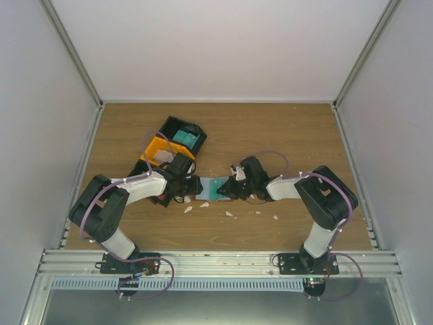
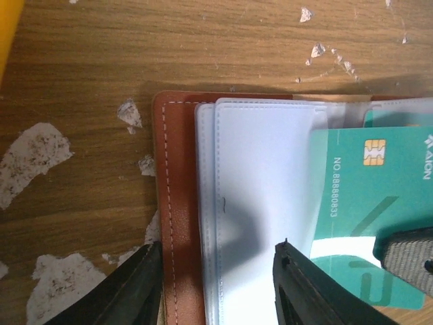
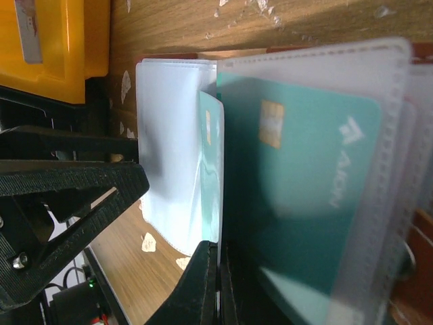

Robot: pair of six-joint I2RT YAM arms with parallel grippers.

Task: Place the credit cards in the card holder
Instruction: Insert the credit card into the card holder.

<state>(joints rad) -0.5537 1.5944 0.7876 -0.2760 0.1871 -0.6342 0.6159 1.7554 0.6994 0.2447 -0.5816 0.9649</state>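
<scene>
Right now both arms meet near the middle of the bench (image 1: 284, 135), with the card holder (image 2: 177, 203) lying open and flat between them. The left end effector (image 2: 218, 264) is spread wide. One finger hangs over the outer stitched edge of the brown leather cover and the other over the clear sleeves (image 2: 264, 176), so the cover's edge and part of the sleeves sit in the gap between them. I cannot tell whether those fingers press on the holder or only hover just above it.

Opposite, the right end effector (image 3: 218, 271) is pressed together, pinching a teal credit card (image 3: 211, 169) by one edge. From its own camera that card runs straight out from the fingertips, seen almost edge-on, with its gold chip near the far end. Its free end lies over the sleeves, reaching toward the left end effector. Just beside the pinched card, on the side away from the left end effector, a second teal card (image 3: 304, 189) shows through a frosted sleeve.

Beyond the left end effector stands a black-and-orange tray (image 1: 154, 147), with spare teal cards (image 1: 184, 139) in its far black compartment. Small white scraps (image 1: 230, 214) lie on the wood nearer the arm bases.
</scene>
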